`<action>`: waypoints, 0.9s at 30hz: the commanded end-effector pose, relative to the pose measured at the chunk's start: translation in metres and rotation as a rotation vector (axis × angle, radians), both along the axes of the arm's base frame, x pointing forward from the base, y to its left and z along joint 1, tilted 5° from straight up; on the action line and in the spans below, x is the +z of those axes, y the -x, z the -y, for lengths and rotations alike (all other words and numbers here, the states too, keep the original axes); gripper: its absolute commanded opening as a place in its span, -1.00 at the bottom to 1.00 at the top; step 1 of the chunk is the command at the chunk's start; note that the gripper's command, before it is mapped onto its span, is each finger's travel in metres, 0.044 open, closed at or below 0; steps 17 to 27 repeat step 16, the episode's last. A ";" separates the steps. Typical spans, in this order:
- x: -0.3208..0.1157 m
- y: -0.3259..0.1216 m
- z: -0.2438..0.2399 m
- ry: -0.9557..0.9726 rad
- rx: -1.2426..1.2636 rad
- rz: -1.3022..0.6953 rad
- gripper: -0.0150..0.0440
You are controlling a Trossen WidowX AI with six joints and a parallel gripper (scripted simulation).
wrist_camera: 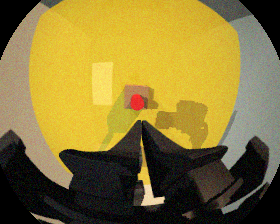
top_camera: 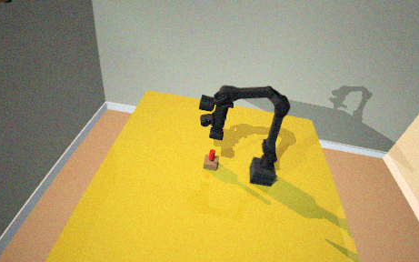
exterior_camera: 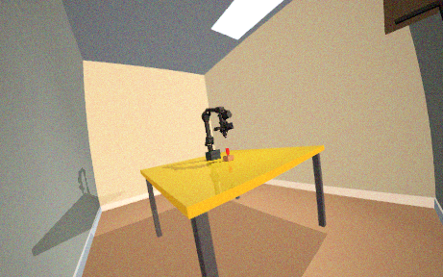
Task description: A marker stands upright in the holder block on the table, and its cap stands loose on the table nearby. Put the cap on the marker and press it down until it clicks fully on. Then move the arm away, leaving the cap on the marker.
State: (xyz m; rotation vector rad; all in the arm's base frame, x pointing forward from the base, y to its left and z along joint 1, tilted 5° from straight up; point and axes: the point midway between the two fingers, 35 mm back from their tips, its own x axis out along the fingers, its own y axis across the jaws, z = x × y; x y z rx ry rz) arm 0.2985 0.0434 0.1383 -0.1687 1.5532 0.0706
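Claw (top_camera: 216, 135) pressed together, holding nothing, hangs above the capped marker (top_camera: 212, 155) in its holder block (top_camera: 211, 163), presumably so the cap sits undisturbed.

Red cap (top_camera: 212, 155) on a tan holder block (top_camera: 211, 163) — plain yellow table (top_camera: 158, 191), black gripper (top_camera: 215, 135).

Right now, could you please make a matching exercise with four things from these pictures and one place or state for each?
Things:
1. gripper
2. red cap
3. holder block
4. arm base

States:
A. brown, on the yellow table
B. shut, empty, raised above the block
C. dark, standing beside the block
D. upright in the block

Pairs: 1-B, 2-D, 3-A, 4-C
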 end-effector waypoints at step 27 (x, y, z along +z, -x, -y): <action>-0.001 0.002 0.000 0.003 -0.004 -0.020 1.00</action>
